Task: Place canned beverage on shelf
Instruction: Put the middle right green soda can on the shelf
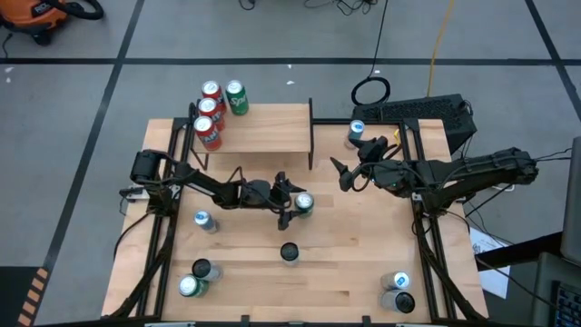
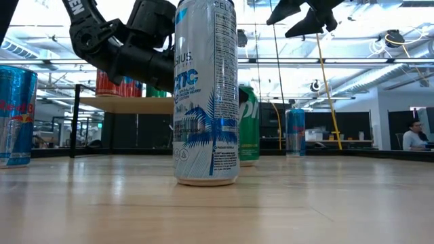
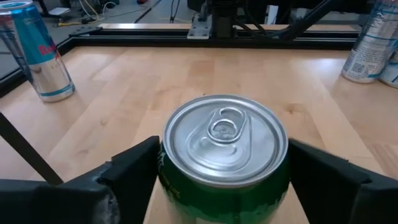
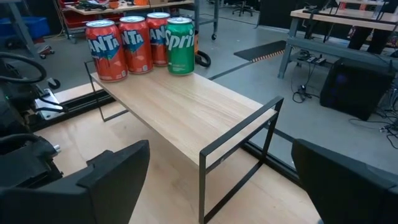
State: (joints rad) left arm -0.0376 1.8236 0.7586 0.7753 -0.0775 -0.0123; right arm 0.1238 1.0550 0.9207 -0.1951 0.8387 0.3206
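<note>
I am bringing my left gripper (image 3: 221,180) around the green Sprite can (image 3: 225,155), which is standing upright on the desk (image 1: 363,272) in front of the shelf (image 1: 263,129), a little to the shelf's right-hand end as seen from above. My jaws are set wide on either side of the can's body, close to its wall, and I cannot tell whether they are touching it yet. The can is a thin aluminium cylinder, smooth and likely slippery; with its tab unopened I am judging it full, so fairly heavy and stiff enough to squeeze moderately, though too hard a pinch could dent it. I am aiming to hold it across the middle of the body, below the rim, keeping it upright. My right gripper (image 1: 349,174) is waiting with its jaws wide, raised beside the shelf's right upright, facing the shelf where three Fanta cans (image 4: 127,46) and another Sprite can (image 4: 180,46) are standing at the far end.
</note>
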